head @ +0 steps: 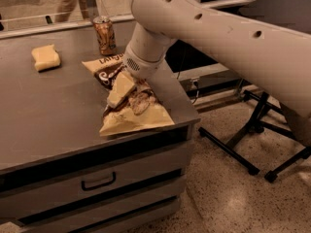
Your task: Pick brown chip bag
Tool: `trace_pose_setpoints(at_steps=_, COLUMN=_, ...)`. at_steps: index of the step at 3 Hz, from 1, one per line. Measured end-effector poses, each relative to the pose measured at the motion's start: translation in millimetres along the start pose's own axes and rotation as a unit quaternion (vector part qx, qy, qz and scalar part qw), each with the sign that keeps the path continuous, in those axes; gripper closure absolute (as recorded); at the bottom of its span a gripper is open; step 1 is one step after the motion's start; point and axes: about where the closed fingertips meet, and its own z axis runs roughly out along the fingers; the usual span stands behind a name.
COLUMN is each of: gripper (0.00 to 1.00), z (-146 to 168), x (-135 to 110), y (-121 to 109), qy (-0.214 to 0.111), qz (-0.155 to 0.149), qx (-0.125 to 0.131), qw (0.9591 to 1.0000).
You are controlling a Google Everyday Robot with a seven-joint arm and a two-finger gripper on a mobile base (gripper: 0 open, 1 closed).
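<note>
The bag (140, 114) lies flat on the grey counter (53, 108) near its right front corner. One pale tan end points toward the front edge and the other toward the can (104, 35) behind it. Its dark brown centre, with white lettering and pictured chips, faces up. The gripper (120, 92) is down over the middle of the bag, on the dark part just left of the pictured chips, and its pale tip appears to touch the bag's surface. From this angle I cannot tell whether the gripper is wide, narrow or closed on the bag. The bag shows no lift; both ends rest on the counter. The white arm (218, 38) comes in from the upper right and slopes down to the wrist directly above the bag's upper half, hiding part of the lettering. The can stands upright just beyond the bag's far end. A pale yellow block (46, 57) sits well apart to the left. Below the counter's front edge is a drawer with a dark handle (98, 181). A black stand (245, 132) has its legs on the speckled floor to the right.
</note>
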Motion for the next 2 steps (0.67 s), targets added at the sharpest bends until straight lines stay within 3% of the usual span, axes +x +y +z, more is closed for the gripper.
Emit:
trace_pose_setpoints(at_steps=1, gripper=0.49, z=4, x=5, y=-1, qy=-0.01, qz=0.02, qx=-0.007, qw=0.9997)
trace_pose_setpoints(at_steps=2, gripper=0.73, z=-10, x=2, y=-6, qy=-0.048, qz=0.033, qx=-0.028, qw=0.9979)
